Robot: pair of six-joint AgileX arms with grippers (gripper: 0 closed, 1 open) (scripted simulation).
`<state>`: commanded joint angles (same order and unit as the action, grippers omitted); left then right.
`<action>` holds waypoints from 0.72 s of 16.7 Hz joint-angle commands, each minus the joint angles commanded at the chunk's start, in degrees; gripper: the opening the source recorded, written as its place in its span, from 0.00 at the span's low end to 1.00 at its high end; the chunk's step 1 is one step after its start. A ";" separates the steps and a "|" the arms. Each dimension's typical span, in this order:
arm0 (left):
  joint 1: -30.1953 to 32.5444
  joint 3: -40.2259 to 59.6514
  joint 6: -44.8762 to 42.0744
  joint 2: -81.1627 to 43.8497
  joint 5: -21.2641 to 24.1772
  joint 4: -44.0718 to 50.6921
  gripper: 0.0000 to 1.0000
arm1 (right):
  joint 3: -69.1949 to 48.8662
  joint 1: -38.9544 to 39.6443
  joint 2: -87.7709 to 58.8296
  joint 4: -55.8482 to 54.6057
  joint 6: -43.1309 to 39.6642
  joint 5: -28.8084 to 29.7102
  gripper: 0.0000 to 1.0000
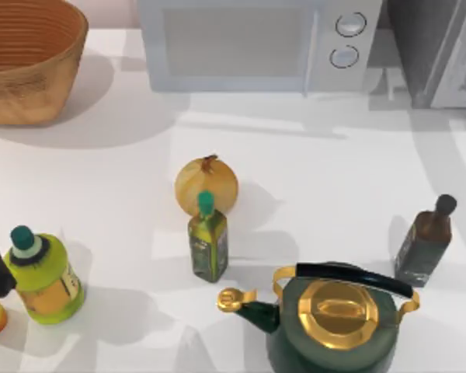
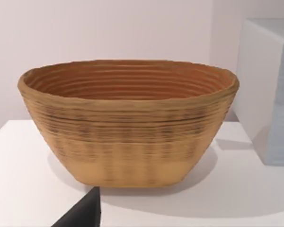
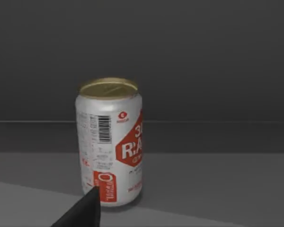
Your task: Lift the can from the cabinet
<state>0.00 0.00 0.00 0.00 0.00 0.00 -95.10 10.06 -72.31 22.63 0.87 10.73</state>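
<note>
Grey cabinet (image 3: pixel 217 179) holds your upright can (image 3: pixel 110 142); right finger (image 3: pixel 83 210) at its 6 o'clock, grip state unreadable.

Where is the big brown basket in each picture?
Top view: the basket sits in the far left corner of the table, cut off by the picture's edge.
Left wrist view: it is seen from the side, in the middle, upright.
Right wrist view: this camera looks at the can inside the dark cabinet instead.
Shared landmark: the white microwave beside the basket, also at the left wrist view's edge.
</note>
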 joint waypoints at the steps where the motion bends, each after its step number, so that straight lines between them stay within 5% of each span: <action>1: 0.00 0.00 0.00 0.00 0.00 0.00 1.00 | -2.09 0.23 -1.63 0.56 0.02 0.24 1.00; 12: 0.00 0.00 0.00 0.00 0.00 0.00 1.00 | -2.64 3.98 -5.63 -2.81 0.00 4.34 1.00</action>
<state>0.00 0.00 0.00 0.00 0.00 0.00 -97.73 14.05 -77.94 19.82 0.87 15.07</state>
